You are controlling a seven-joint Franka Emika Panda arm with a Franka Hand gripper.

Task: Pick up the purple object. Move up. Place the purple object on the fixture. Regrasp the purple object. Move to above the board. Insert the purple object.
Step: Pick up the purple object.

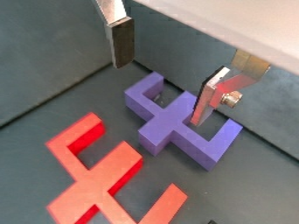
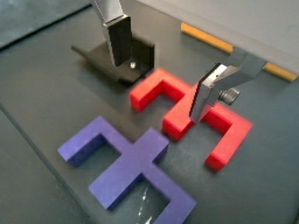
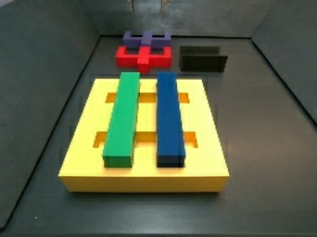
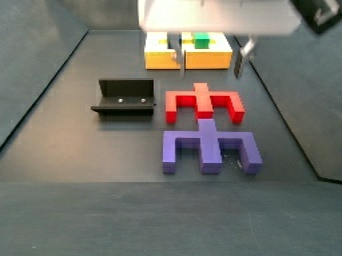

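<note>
The purple object (image 1: 176,125) lies flat on the dark floor, and it shows in both side views (image 4: 210,150) (image 3: 148,38). My gripper (image 1: 167,74) hangs open above it with nothing between its fingers (image 1: 121,42). From a side view the gripper (image 4: 209,62) is well above the floor. The black fixture (image 2: 108,61) stands beside the red block, and a side view also shows the fixture (image 4: 123,98). The yellow board (image 3: 87,139) carries a green bar (image 3: 121,116) and a blue bar (image 3: 168,116).
A red block (image 4: 203,103) of similar shape lies between the purple object and the board, also seen as the red block (image 2: 193,114). Dark walls ring the floor on all sides. The gripper body hides part of the board (image 4: 160,58).
</note>
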